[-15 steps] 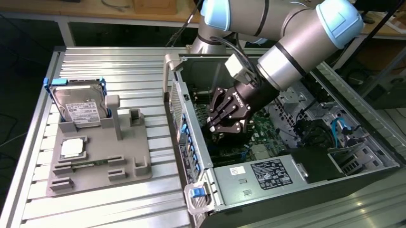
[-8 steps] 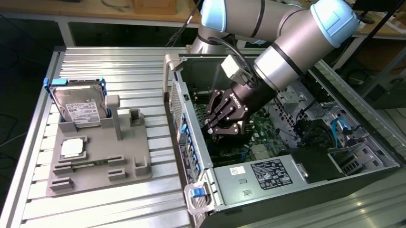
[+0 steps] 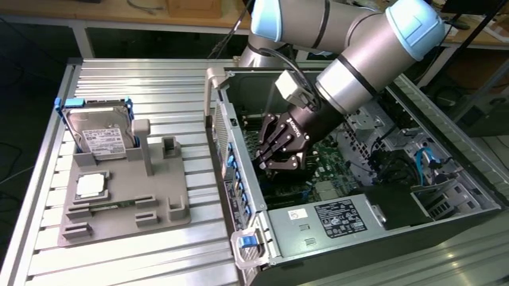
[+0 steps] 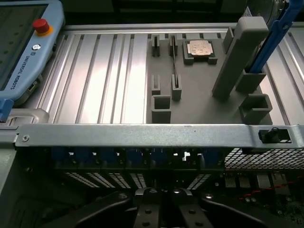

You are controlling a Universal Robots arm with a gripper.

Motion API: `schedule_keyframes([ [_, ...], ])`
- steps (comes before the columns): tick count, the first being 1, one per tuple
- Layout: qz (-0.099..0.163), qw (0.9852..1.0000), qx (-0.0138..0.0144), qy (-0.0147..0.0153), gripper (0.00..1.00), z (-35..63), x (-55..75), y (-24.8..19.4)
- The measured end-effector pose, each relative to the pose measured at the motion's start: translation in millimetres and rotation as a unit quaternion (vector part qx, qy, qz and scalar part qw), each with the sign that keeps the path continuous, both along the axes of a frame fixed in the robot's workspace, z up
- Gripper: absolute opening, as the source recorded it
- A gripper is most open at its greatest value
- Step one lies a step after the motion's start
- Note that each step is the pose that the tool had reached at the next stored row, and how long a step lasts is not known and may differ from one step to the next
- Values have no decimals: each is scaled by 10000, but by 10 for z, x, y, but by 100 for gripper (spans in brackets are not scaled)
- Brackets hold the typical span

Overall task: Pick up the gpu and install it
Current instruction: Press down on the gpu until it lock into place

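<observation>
Reaching deep into the open computer case point(image 3: 445, 196), the robot arm point(image 3: 374, 53) has its gripper point(image 3: 272, 165) low over the green board, close to the rear wall with its row of blue-tabbed slots. Its jaws are drawn narrow, all but closed. In the wrist view the dark fingers point(image 4: 142, 206) meet near the case's metal rear rail point(image 4: 142, 135). The gpu itself I cannot make out for certain: the gripper covers the spot under it, so I cannot tell whether the card sits beneath the fingertips, but it is not pinched between them. Judging from the holder outside, where several slots stand bare, the pick-up looks done and the work is at the seating stage inside the case. Whether the card is fully home cannot be read. Underneath everything lies a ribbed aluminium table point(image 3: 135, 77), with wooden benches point(image 3: 159, 12) behind it in what looks like a workshop. On the table, at the exterior view's left, rests a grey holder point(image 3: 119, 217). It carries an upright hard drive point(image 3: 99, 134) in a blue frame and a small square processor chip point(image 3: 92, 185) lying flat. A blue teach pendant point(image 4: 28, 42) with a red button lies at the table's near side.
</observation>
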State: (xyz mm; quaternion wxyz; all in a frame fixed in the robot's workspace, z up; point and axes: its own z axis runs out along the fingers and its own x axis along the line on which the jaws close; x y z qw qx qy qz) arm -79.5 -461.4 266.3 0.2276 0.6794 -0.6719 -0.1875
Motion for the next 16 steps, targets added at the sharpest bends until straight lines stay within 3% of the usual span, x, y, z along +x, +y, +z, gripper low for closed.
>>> schedule_keyframes([
  [3,0,10000,5,-1,11,-8,0,28],
  [4,0,10000,-12,-1,11,-8,0,41],
  [5,1,10000,-48,-1,11,-7,1,55],
  [7,1,10000,-79,0,11,-7,0,78],
  [11,1,10000,-80,0,11,-12,1,85],
  [12,-1,10000,-76,2,11,-15,0,70],
  [16,0,10000,-34,-3,11,-33,2,-60],
])
